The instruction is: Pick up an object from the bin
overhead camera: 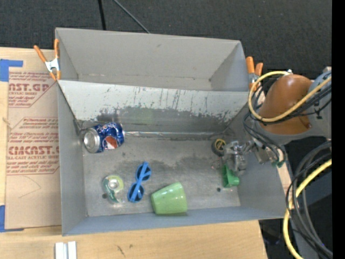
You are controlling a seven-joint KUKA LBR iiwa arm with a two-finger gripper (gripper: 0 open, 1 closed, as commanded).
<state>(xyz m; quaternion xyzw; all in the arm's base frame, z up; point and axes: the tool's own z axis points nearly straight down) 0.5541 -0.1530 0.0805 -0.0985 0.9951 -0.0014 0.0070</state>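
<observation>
A robotics lab: a cabled robot arm point(288, 104) reaching into a grey metal bin point(151, 58).

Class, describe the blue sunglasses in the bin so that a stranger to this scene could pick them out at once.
Look at the grey bin's floor, front left. Between a pale round roll and a green cup tipped on its side lie the sunglasses. They alone are bright blue all over, with two lenses.

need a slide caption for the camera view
Pincer at the bin's right end by a small green piece; soda can, blue sunglasses and green cup lie further left
</observation>
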